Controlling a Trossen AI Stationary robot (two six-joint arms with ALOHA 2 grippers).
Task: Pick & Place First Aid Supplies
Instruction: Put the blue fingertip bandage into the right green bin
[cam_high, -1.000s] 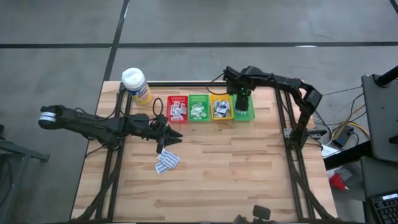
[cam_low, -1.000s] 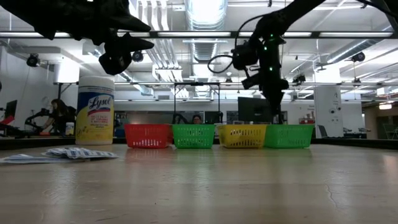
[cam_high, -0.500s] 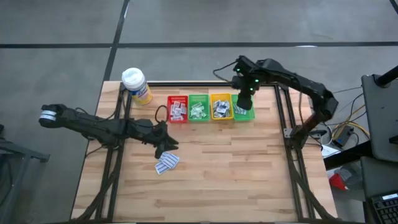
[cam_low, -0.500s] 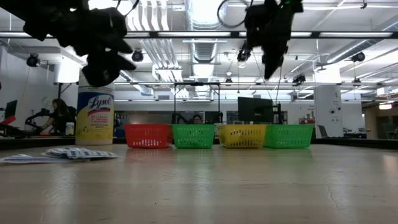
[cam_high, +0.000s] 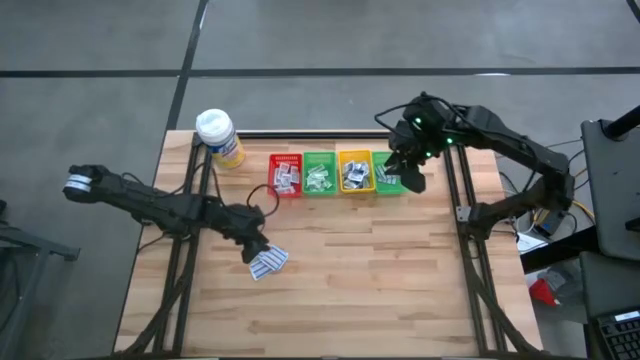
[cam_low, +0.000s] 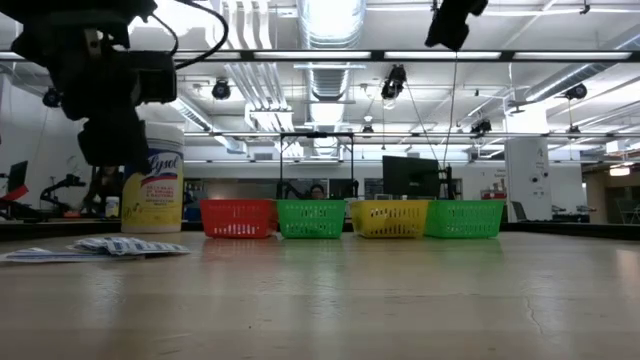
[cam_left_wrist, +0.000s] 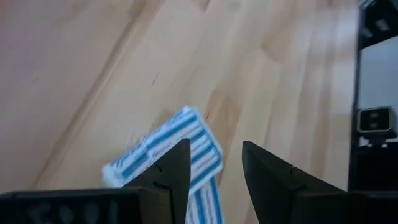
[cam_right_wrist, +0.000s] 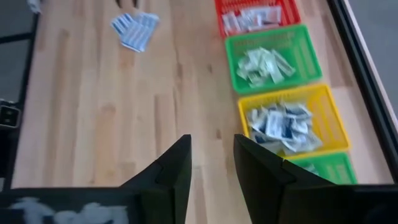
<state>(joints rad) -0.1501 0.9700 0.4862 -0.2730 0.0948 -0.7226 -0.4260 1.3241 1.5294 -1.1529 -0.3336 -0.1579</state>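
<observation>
since a second ago my left gripper (cam_high: 256, 247) has slid down from beside the red bin (cam_high: 285, 175) to the small pile of blue-striped packets (cam_high: 268, 262) on the tabletop (cam_high: 380, 270), and my right gripper (cam_high: 408, 172) has pulled up and away from the far green bin (cam_high: 392, 182), toward the right edge of the row.

in the left wrist view my left gripper's fingers (cam_left_wrist: 171, 171) stand apart with nothing between them, poised just above a striped packet (cam_left_wrist: 180, 146); i read this as the approach for the next pick. the right gripper's fingers (cam_right_wrist: 174, 168) also show a gap and hold nothing; it hangs high above the bins, so i take its drop as done.

the sorted supplies lie in the bins: red-printed sachets in the red bin, green ones in the near green bin (cam_high: 320, 174), grey and blue ones in the yellow bin (cam_high: 355, 172). the loose striped packets are the only ones i see left on the tabletop, well apart from the bins. the yellow bottle (cam_high: 218, 136) stands at the far left corner, out of the way.

next i need to lower the left gripper straight onto the edge of one packet and close. they overlap and lie flat, so i may catch two or slide them rather than lift.
</observation>
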